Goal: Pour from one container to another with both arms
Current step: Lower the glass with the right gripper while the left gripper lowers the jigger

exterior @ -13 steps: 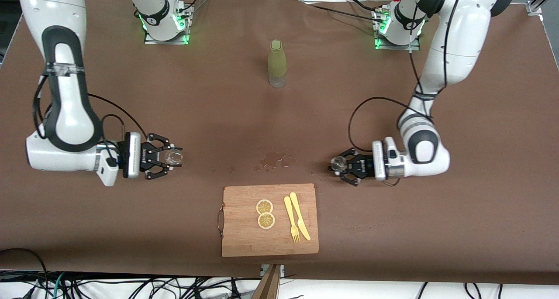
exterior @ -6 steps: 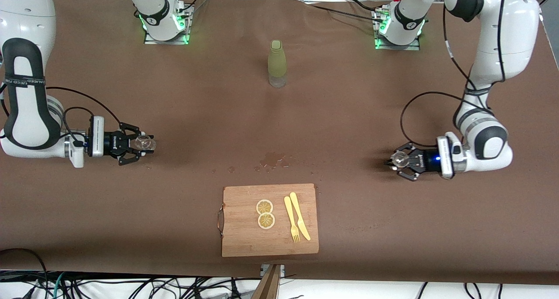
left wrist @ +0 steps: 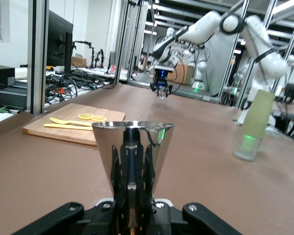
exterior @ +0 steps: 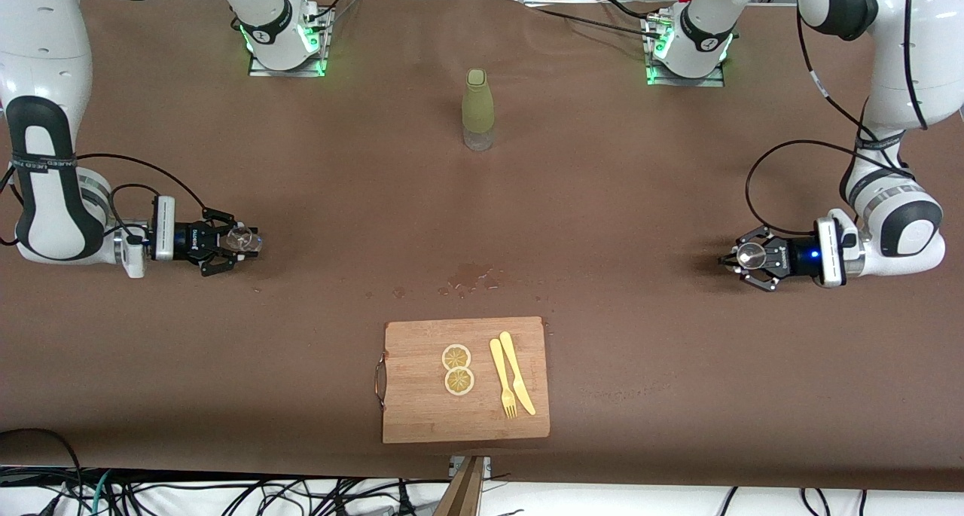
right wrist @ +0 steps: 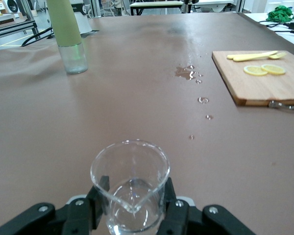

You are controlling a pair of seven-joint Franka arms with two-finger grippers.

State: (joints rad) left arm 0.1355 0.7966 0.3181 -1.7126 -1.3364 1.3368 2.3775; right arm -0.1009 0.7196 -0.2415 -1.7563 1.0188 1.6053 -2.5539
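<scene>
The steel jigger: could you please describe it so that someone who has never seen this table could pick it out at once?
Start from the wooden cutting board at the table's camera-side edge, then look toward the left arm's end. There the left gripper is shut on the steel jigger. It is a shiny, mirror-like metal cone, unlike the see-through glass cup in the right gripper.

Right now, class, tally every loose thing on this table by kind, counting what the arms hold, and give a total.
Glass cup: 1
Steel jigger: 1
Green bottle: 1
Wooden cutting board: 1
Lemon slices: 2
Yellow fork: 1
Yellow knife: 1
Total: 8
</scene>
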